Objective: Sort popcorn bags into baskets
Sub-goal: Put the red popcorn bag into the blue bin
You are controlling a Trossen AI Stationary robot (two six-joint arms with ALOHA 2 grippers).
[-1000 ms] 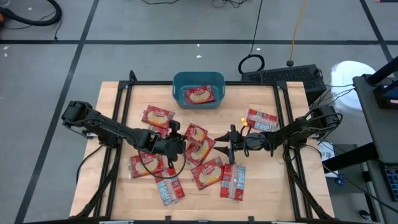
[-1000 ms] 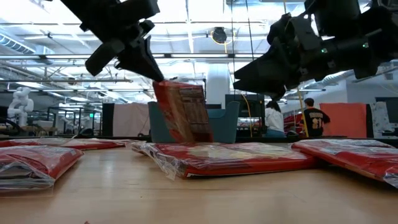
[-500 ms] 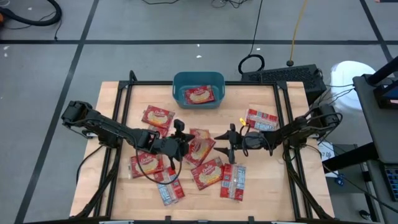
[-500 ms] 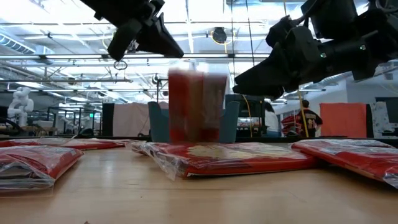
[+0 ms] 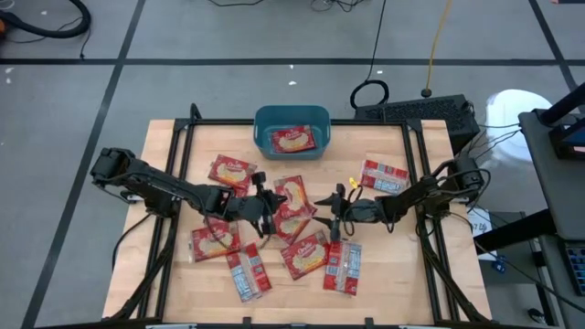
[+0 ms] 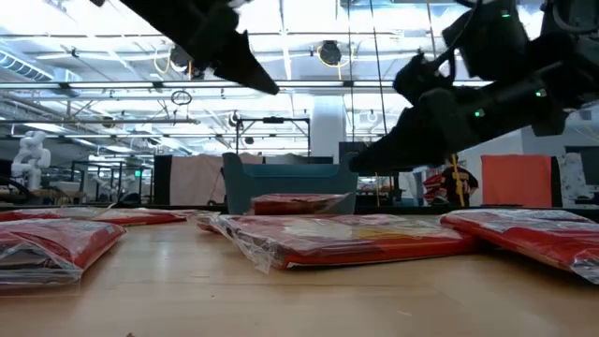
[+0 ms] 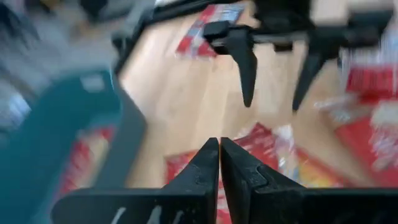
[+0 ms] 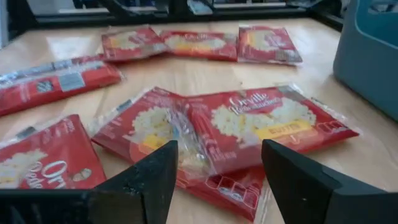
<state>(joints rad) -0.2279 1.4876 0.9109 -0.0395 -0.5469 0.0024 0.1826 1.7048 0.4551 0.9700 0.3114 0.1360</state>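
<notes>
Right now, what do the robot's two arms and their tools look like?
Both arms are dark, jointed and slim, with black cables looping beside them. The left tool has two black tapered fingers; the right tool has the same. A small green light shows on the right arm.

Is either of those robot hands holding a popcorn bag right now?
No. The left hand is shut on nothing and the right hand is open above the popcorn bags.
</notes>
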